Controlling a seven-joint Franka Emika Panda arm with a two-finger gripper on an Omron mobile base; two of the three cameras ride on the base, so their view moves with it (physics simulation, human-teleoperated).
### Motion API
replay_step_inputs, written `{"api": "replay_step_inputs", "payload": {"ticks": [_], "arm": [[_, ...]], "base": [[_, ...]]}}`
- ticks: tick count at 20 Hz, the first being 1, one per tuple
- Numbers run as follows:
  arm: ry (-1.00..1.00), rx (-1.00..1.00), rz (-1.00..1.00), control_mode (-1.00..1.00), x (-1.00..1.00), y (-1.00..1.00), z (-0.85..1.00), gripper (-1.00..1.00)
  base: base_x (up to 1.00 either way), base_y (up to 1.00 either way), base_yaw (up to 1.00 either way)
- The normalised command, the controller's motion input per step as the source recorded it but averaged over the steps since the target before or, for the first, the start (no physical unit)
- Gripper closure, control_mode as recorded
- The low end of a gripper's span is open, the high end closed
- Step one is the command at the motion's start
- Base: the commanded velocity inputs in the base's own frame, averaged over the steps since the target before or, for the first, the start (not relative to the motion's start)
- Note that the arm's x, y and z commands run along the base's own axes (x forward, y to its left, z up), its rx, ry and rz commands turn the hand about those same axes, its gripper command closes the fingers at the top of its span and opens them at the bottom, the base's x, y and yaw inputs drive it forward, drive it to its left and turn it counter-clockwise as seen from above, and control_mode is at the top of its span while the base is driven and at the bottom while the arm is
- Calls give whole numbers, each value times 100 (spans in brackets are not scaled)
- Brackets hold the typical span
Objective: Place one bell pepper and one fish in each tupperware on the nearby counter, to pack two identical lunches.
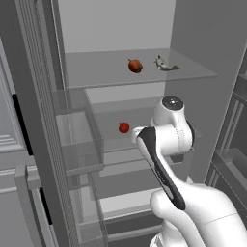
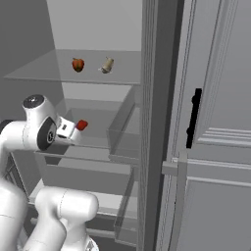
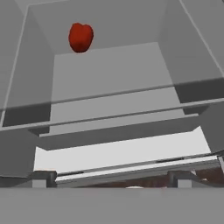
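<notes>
Gripper [image 3: 111,186] spread wide and empty, aimed into the open fridge at the bright red bell pepper [image 3: 81,37] far back on the middle shelf [image 3: 109,74]; darker pepper [image 1: 135,65] and fish [image 1: 164,64] wait above, presumably for later trips.

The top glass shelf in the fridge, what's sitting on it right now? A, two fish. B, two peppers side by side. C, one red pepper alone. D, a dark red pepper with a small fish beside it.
D: on the top glass shelf a dark red pepper sits with a small fish beside it, while the brighter red pepper lies on the shelf below.
</notes>
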Motion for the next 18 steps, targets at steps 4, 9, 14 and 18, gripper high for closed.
{"api": "replay_step_inputs", "payload": {"ticks": [4,9,14,18], "arm": [[-6,2,0,-100,55,18,-1,-100],[0,4,0,-100,51,21,0,-100],[0,0,0,-100,60,13,-4,-100],[0,0,0,-100,59,0,-13,-100]], "base": [[0,0,0],[0,0,0],[0,0,0],[0,0,0]]}}
